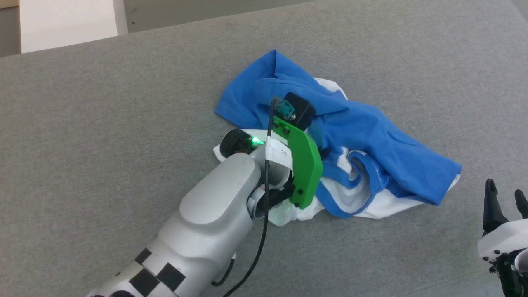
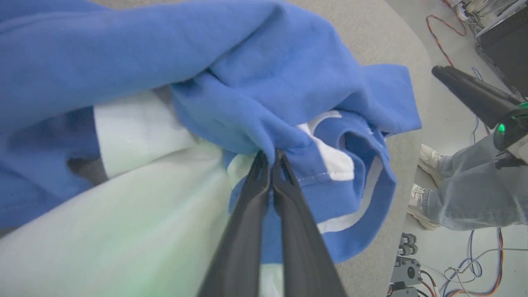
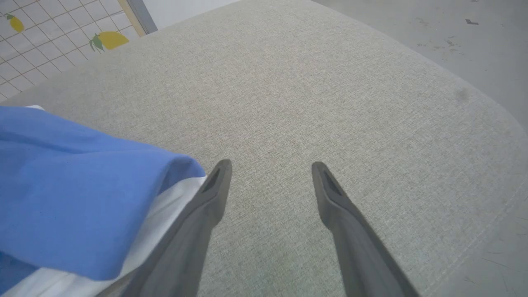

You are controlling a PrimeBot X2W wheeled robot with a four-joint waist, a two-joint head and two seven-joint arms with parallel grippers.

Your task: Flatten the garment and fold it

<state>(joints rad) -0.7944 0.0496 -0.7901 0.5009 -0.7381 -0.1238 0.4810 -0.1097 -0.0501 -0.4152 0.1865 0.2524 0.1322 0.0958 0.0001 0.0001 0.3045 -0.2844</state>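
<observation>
Lying crumpled, the garment [image 2: 255, 95] is pinched between left fingers [image 2: 243, 231].

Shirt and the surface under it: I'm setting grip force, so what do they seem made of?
The shirt looks like soft cotton-type jersey, matte: it slumps in loose folds and shows a stitched hem. The surface is probably woven upholstery cloth over padding, matte grey: a fine weave grain and a rounded edge show.
</observation>
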